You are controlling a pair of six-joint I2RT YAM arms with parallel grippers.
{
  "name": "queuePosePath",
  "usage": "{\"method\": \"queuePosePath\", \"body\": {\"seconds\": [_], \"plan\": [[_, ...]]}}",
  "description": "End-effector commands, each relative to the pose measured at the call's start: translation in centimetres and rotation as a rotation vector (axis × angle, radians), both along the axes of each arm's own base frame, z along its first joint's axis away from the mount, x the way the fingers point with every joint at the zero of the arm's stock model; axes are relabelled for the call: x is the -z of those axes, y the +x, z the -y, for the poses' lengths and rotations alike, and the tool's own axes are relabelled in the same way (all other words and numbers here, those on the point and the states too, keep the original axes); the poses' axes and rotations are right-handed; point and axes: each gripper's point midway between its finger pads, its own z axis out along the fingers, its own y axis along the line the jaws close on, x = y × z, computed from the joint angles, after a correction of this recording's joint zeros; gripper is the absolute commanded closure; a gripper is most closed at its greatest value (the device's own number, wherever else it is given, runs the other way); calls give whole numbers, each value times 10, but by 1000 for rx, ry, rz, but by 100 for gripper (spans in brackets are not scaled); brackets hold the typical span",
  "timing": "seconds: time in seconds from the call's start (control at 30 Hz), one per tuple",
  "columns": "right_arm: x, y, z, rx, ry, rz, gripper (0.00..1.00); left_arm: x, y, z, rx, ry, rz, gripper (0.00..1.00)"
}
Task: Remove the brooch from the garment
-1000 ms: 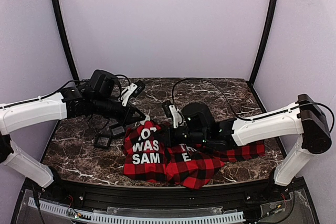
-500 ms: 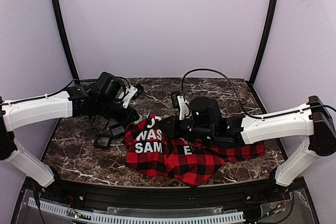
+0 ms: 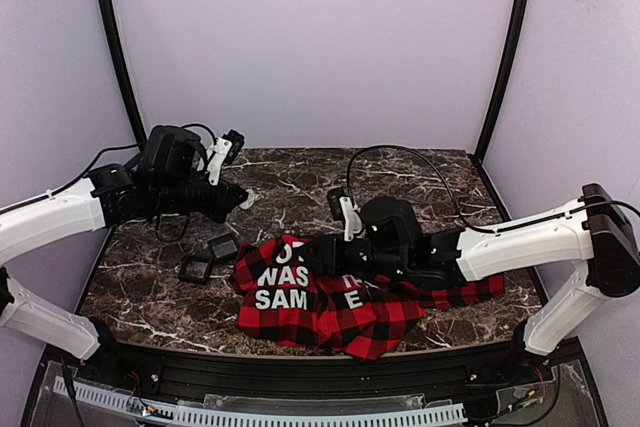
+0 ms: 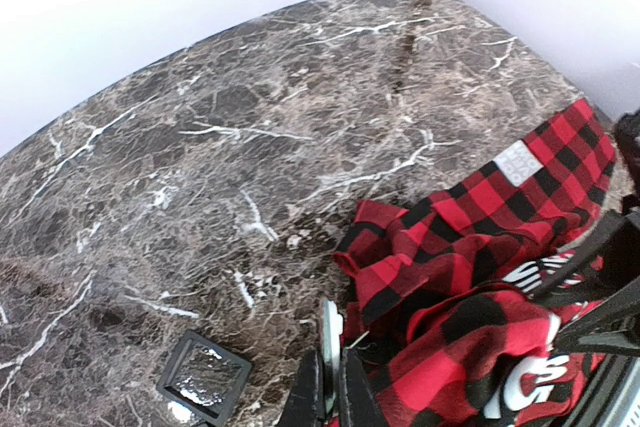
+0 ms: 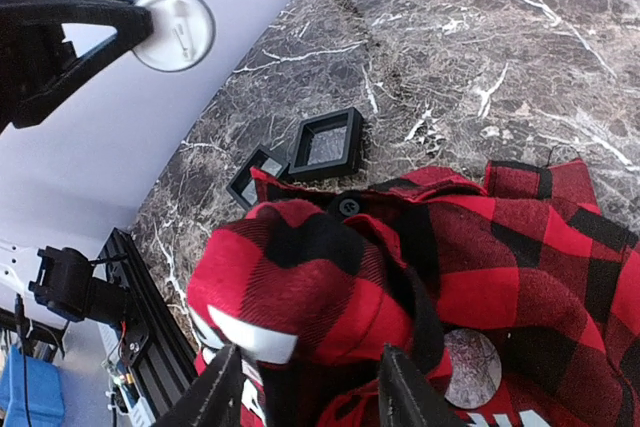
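Observation:
The brooch (image 3: pixel 246 201) is a small pale round disc, pinched in my left gripper (image 3: pixel 240 199), which is shut on it above the marble, left of and apart from the garment (image 3: pixel 300 297). In the left wrist view the brooch (image 4: pixel 329 332) shows edge-on between the black fingers of the left gripper (image 4: pixel 328 372), with the plaid garment (image 4: pixel 480 247) to the right. The right wrist view shows the brooch (image 5: pixel 175 29) face-on at top left. My right gripper (image 5: pixel 305 392) is open, its jaws straddling a bunched fold of the garment (image 5: pixel 330 267). From above, the right gripper (image 3: pixel 315 252) rests on the cloth.
Two small black square frames (image 3: pixel 222 247) (image 3: pixel 195 268) lie on the marble table (image 3: pixel 400 172) just left of the garment; one frame (image 4: pixel 204 377) sits close beside the left fingers. Black cables loop behind both wrists. Walls enclose the back and sides.
My left gripper has drawn back and left, away from the garment, carrying the brooch. My right gripper has gone from shut to open, and the cloth has settled lower.

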Motion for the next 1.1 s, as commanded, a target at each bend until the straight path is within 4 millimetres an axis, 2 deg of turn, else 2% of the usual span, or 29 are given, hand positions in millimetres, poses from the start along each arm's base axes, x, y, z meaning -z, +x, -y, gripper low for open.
{"method": "queuePosePath", "body": {"seconds": [0.0,0.17,0.27,0.4,0.53,0.67,0.8,1.07], "plan": [[-16,-6,5,-14,60,27,44,-24,-25,23,168,-146,13,99],[-50,-20,17,-100,202,126,20,-45,-54,39,346,-254,11,99],[-69,-38,15,-220,260,188,16,-54,-72,49,456,-308,-20,99],[-86,-48,3,-304,267,234,15,-63,-98,62,608,-378,-85,99],[-102,-55,-7,-361,299,267,20,-70,-118,68,728,-441,-141,99],[-116,-61,-15,-419,333,286,30,-72,-128,73,792,-480,-191,99],[-117,-64,-20,-452,337,286,37,-72,-131,74,811,-490,-209,99],[-118,-67,-22,-473,343,285,44,-74,-133,76,829,-507,-220,99]]}}
